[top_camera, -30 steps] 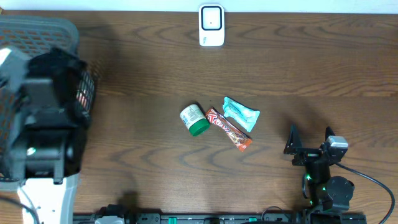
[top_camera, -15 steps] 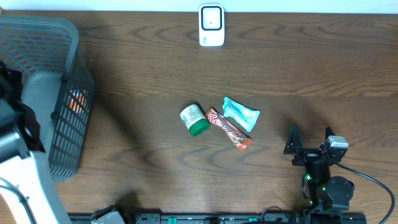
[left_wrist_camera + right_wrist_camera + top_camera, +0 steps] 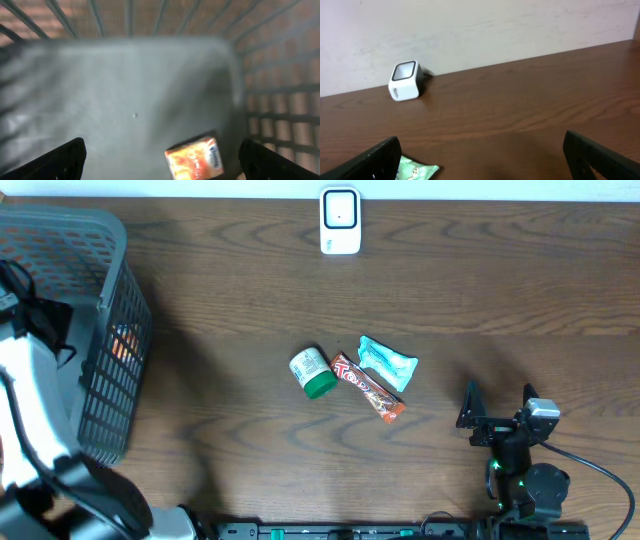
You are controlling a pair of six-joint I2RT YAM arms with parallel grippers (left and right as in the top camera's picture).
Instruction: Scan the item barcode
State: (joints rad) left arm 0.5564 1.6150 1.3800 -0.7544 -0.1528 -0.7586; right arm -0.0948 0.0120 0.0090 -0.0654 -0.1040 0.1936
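Candy bar (image 3: 368, 388) lay at mid-table between a green-lidded jar (image 3: 313, 372) and a teal packet (image 3: 387, 362), close against both. White scanner (image 3: 340, 221) stood at the far edge, well apart from them. Right gripper (image 3: 497, 412) sat at the near right of the table, fingers spread wide, holding nothing. Left gripper (image 3: 161, 150) hung over the grey basket (image 3: 112, 250), fingers likewise spread and empty; an orange carton (image 3: 194, 159) lay inside on the basket floor.
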